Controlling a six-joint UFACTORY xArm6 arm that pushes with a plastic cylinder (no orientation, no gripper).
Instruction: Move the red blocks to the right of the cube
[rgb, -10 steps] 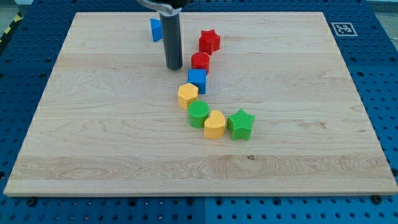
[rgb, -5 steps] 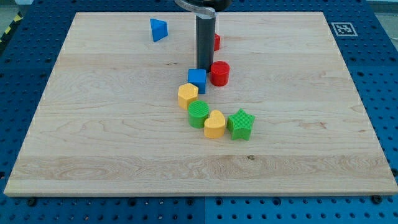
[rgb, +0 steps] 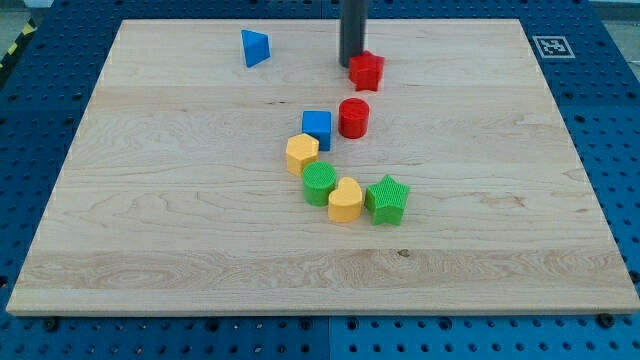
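The blue cube (rgb: 317, 128) sits near the board's middle. The red cylinder (rgb: 353, 117) stands just to its right, a small gap between them. The red star (rgb: 367, 71) lies higher up, toward the view's top and right of the cube. My tip (rgb: 351, 65) is at the red star's upper left edge, touching or nearly touching it. The rod rises out of the view's top.
A blue triangular block (rgb: 254, 47) lies at the upper left. Below the cube, a yellow hexagon (rgb: 301, 153), green cylinder (rgb: 319, 184), yellow heart (rgb: 345, 200) and green star (rgb: 387, 199) form a curved row. The wooden board (rgb: 150, 220) sits on a blue pegboard.
The rod swept the red cylinder from above the cube to the cube's right, then moved up to the red star. The star has shifted right.
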